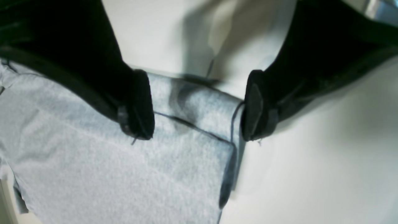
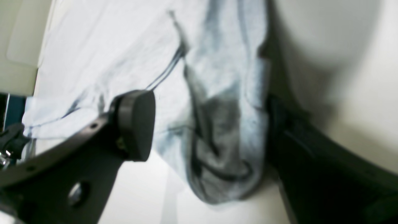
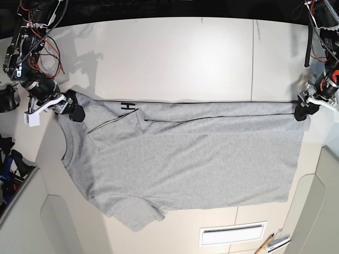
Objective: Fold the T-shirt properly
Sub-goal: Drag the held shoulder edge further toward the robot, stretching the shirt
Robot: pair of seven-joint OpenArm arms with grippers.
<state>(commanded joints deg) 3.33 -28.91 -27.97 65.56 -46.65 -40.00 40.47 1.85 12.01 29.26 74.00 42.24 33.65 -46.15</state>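
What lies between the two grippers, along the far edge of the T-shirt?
In the base view, only the T-shirt's folded far edge runs from the right gripper to the left gripper; black lettering peeks out.

Both arms are black; the right gripper (image 3: 74,112) wears red and black cables and a white block; the left gripper (image 3: 303,112) carries white fittings.
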